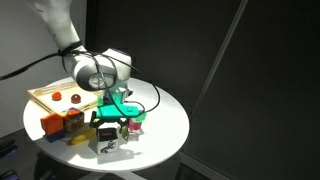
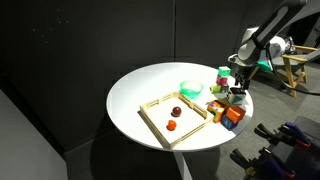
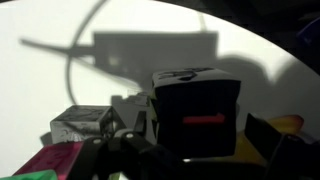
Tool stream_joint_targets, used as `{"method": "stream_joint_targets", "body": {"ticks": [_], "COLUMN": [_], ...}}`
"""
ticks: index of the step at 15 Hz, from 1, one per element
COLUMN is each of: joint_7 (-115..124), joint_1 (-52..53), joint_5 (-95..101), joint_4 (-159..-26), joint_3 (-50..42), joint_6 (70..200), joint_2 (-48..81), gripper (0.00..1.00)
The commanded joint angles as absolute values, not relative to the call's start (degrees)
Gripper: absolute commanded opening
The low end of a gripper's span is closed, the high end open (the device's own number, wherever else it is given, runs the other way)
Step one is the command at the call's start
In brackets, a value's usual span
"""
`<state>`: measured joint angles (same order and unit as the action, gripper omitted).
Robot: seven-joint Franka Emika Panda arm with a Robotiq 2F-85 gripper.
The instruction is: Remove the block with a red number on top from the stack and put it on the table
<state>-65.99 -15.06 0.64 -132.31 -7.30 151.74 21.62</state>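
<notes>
The block with a red number (image 3: 200, 115) is black with a red mark on its upper face and sits between my gripper's (image 3: 198, 140) two dark fingers. A gap shows at the right finger, so the gripper looks open around it. In an exterior view the black-and-white block (image 1: 107, 142) rests low on the white round table (image 1: 165, 125) under the gripper (image 1: 108, 128). The pink-and-green cube (image 1: 134, 118) stands beside it, apart; it also shows in the wrist view (image 3: 45, 160). In an exterior view the gripper (image 2: 236, 97) hangs over the table.
A shallow wooden tray (image 1: 45, 92) with small red pieces lies on the table; it also shows in the exterior view (image 2: 160, 122). Orange-and-blue cubes (image 1: 55, 124) stand by the gripper. A green bowl (image 2: 190, 89) sits behind the tray. A grey-white cube (image 3: 85, 122) lies to the left.
</notes>
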Motion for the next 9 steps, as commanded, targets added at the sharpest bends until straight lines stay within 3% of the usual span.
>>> {"method": "stream_joint_targets", "body": {"ticks": [1, 9], "joint_7": [-59.3, -42.0], "joint_1": [-15.0, -13.8], "joint_5": [1.2, 2.1], "joint_4": [-132.7, -133.3], "joint_3": [-7.3, -7.9], "joint_6": [151.1, 148.6], "joint_2": [20.3, 18.3], "gripper": [1.00, 1.00]}}
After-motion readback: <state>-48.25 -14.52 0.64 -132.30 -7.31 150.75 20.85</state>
